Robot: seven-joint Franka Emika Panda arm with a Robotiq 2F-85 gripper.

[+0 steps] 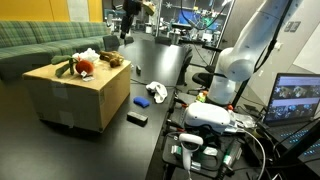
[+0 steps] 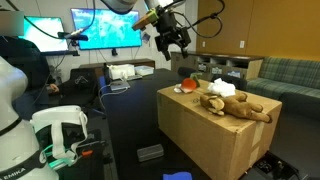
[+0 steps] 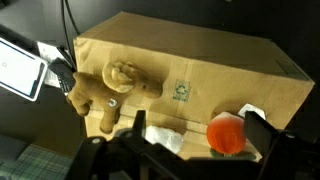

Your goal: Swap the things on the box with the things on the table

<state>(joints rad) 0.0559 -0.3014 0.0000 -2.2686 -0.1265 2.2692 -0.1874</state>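
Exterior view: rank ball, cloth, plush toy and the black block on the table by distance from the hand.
1. Orange ball, box corner below the hand; white cloth beside it, too close to call.
2. Plush toy, box end.
3. Black block, down on the table.

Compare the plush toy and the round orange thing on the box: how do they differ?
Colour: the plush toy is tan-brown, while the round orange thing is bright orange-red.
Shape and pose: the plush toy is elongated and lies flat with its limbs sprawled, while the round orange thing is compact.
Size: the plush toy is clearly bigger than the round orange thing.
Shared: both rest on top of the cardboard box.
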